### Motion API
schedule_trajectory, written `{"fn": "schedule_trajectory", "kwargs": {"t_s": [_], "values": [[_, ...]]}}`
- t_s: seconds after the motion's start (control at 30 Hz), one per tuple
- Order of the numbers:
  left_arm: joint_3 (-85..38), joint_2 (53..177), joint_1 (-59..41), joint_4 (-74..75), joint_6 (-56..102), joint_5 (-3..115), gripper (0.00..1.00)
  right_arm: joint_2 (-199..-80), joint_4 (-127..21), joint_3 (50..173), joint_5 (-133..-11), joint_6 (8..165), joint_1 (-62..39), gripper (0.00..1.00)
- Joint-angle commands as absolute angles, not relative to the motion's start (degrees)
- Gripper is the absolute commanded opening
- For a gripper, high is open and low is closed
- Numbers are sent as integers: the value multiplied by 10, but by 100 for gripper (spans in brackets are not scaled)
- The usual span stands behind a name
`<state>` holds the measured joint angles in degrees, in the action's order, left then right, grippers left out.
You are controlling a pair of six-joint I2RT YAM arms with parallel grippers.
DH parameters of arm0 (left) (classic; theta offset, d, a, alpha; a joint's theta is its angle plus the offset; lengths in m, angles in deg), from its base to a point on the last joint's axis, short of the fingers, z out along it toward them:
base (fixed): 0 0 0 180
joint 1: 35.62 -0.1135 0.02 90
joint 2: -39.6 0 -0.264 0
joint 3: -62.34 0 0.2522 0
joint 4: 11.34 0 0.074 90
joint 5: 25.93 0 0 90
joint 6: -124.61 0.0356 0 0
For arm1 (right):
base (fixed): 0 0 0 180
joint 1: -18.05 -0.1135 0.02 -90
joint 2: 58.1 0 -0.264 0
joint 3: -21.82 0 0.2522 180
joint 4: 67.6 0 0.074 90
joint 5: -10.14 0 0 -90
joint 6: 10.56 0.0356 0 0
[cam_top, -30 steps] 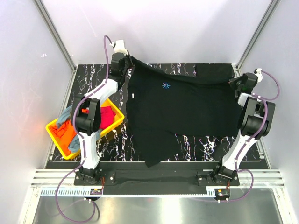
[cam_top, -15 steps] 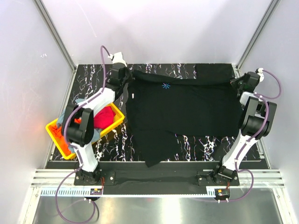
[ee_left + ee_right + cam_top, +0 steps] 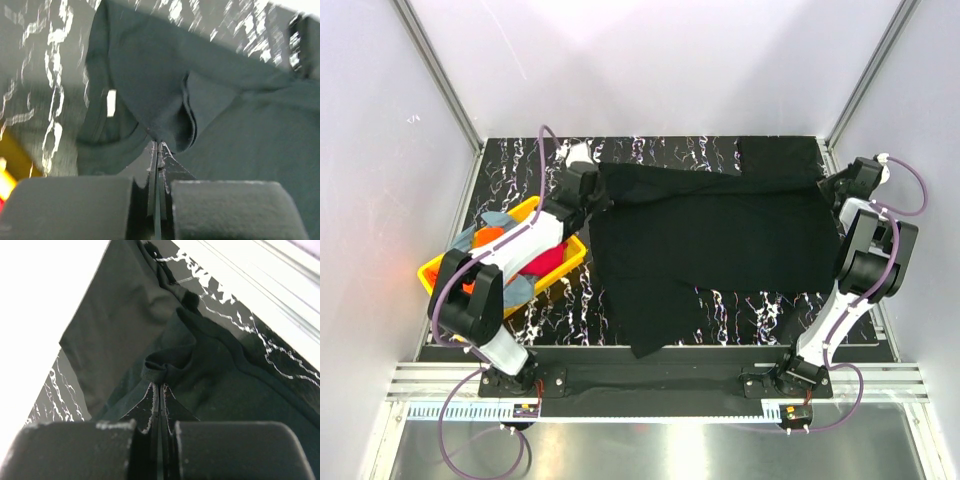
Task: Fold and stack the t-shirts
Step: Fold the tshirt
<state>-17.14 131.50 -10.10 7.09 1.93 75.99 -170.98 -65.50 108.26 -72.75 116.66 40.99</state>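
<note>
Left hand (image 3: 590,187): pinched shut on far-left edge of large black cotton t-shirt (image 3: 720,250), spread on marbled black counter (image 3: 560,300). Right hand (image 3: 841,184): shut on far-right edge. First fold apparently under way; orange, magenta, grey-blue tees (image 3: 548,258) unfolded in yellow plastic tray (image 3: 572,260).

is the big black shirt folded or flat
Partly folded: the big black shirt has its far edge turned over, pinched by left pincer and right pincer; rest lies spread.

Open table (image 3: 752,302) before black t-shirt (image 3: 720,235); yellow tray (image 3: 572,256) left.
</note>
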Motion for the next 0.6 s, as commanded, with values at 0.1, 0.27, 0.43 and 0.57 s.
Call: {"fn": "schedule_trajectory", "kwargs": {"t_s": [0.1,0.27,0.43,0.57], "values": [[-115,1262,-70,90,-8,797,0,-1673,-630,1066,-720,1167,415,1],[-120,1249,-59,125,0,820,0,-1662,-625,1061,-727,1161,418,1],[-136,1235,-54,159,16,859,0,-1659,-625,1062,-717,1165,420,1],[-144,1217,-55,166,26,881,0,-1652,-618,1062,-722,1161,424,0]]}}
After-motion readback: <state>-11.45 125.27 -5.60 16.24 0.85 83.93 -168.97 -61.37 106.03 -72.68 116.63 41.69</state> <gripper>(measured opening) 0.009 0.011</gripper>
